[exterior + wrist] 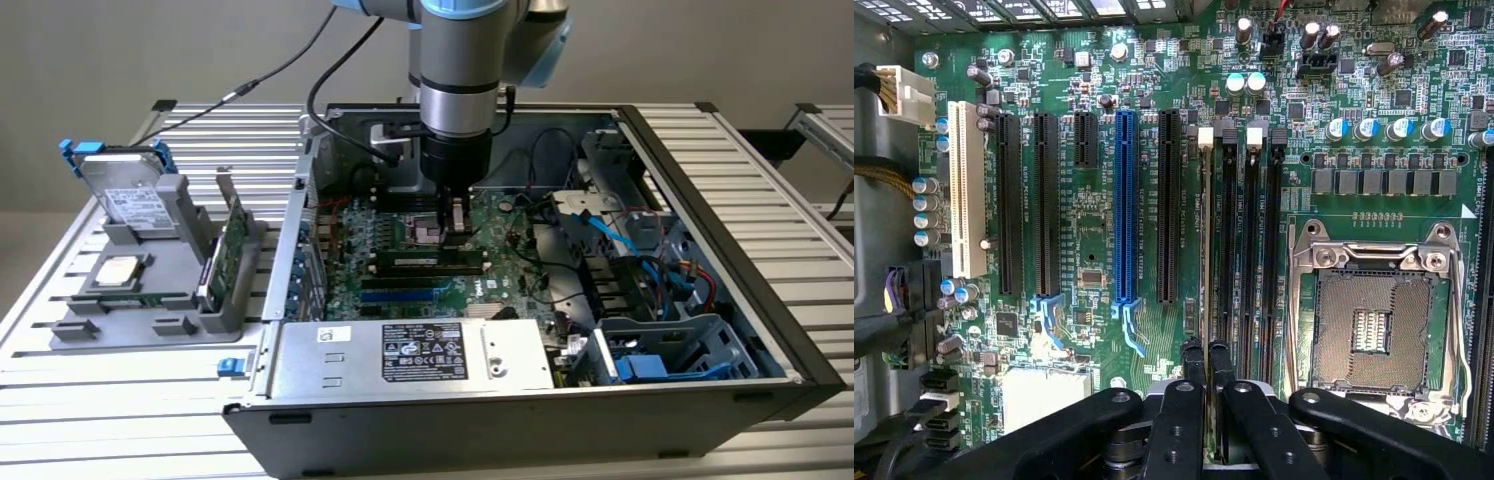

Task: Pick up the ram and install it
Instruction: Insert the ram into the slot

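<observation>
Pincer (1207,365) above ram (1206,250), motherboard (1094,250).

A workshop or lab test bench: an open computer case (694,300) sits on a slatted metal table (801,180), with a grey parts holder (127,290) near the table's edge.
</observation>
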Available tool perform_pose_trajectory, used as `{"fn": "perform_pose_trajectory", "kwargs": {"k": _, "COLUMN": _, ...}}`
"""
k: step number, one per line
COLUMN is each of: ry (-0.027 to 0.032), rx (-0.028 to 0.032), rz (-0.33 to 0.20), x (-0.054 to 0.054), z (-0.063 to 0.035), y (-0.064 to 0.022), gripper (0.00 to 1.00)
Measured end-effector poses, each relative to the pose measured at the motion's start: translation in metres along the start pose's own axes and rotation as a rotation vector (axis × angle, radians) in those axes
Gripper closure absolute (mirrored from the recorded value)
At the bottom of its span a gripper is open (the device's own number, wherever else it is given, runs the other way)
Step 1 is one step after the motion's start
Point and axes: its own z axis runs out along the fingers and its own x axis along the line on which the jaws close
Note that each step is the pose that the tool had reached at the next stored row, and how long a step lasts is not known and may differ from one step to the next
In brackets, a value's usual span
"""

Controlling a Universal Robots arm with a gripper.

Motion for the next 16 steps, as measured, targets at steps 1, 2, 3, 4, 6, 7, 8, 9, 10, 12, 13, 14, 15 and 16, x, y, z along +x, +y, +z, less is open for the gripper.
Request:
{"fn": "perform_pose_trajectory", "kwargs": {"k": 1, "ry": 0.0, "rx": 0.0, "rz": 0.0, "x": -0.0001, "z": 0.0001, "y": 0.0, "gripper": 0.87}}
{"fn": "perform_pose_trajectory", "kwargs": {"k": 2, "ry": 0.0, "rx": 0.0001, "rz": 0.0, "x": -0.0002, "z": 0.0001, "y": -0.0001, "gripper": 0.87}}
{"fn": "perform_pose_trajectory", "kwargs": {"k": 3, "ry": 0.0002, "rx": 0.0, "rz": 0.0, "x": -0.0002, "z": 0.0002, "y": 0.0, "gripper": 0.87}}
{"fn": "perform_pose_trajectory", "kwargs": {"k": 4, "ry": 0.0003, "rx": 0.0, "rz": 0.0, "x": -0.0002, "z": 0.0003, "y": 0.0, "gripper": 0.87}}
{"fn": "perform_pose_trajectory", "kwargs": {"k": 6, "ry": 0.0001, "rx": 0.0001, "rz": 0.0, "x": -0.0003, "z": 0.0008, "y": 0.0, "gripper": 0.87}}
{"fn": "perform_pose_trajectory", "kwargs": {"k": 7, "ry": 0.0002, "rx": 0.0002, "rz": 0.0, "x": -0.0004, "z": 0.001, "y": 0.0, "gripper": 0.87}}
{"fn": "perform_pose_trajectory", "kwargs": {"k": 8, "ry": 0.0002, "rx": 0.0002, "rz": 0.0, "x": -0.0005, "z": 0.0013, "y": 0.0, "gripper": 0.87}}
{"fn": "perform_pose_trajectory", "kwargs": {"k": 9, "ry": 0.0001, "rx": 0.0002, "rz": 0.001, "x": -0.0005, "z": 0.0016, "y": 0.0, "gripper": 0.87}}
{"fn": "perform_pose_trajectory", "kwargs": {"k": 10, "ry": 0.0002, "rx": 0.0002, "rz": 0.001, "x": -0.0005, "z": 0.0018, "y": 0.0, "gripper": 0.87}}
{"fn": "perform_pose_trajectory", "kwargs": {"k": 12, "ry": 0.0003, "rx": 0.0003, "rz": 0.002, "x": -0.0007, "z": 0.0024, "y": 0.0, "gripper": 0.87}}
{"fn": "perform_pose_trajectory", "kwargs": {"k": 13, "ry": 0.0004, "rx": 0.0002, "rz": 0.002, "x": -0.0007, "z": 0.0025, "y": 0.0, "gripper": 0.87}}
{"fn": "perform_pose_trajectory", "kwargs": {"k": 14, "ry": 0.0004, "rx": 0.0002, "rz": 0.002, "x": -0.0007, "z": 0.0025, "y": 0.0, "gripper": 0.87}}
{"fn": "perform_pose_trajectory", "kwargs": {"k": 15, "ry": 0.0004, "rx": 0.0002, "rz": 0.002, "x": -0.0007, "z": 0.0025, "y": 0.0, "gripper": 0.87}}
{"fn": "perform_pose_trajectory", "kwargs": {"k": 16, "ry": 0.0002, "rx": 0.0002, "rz": 0.002, "x": -0.0007, "z": 0.0026, "y": 0.0, "gripper": 0.87}}
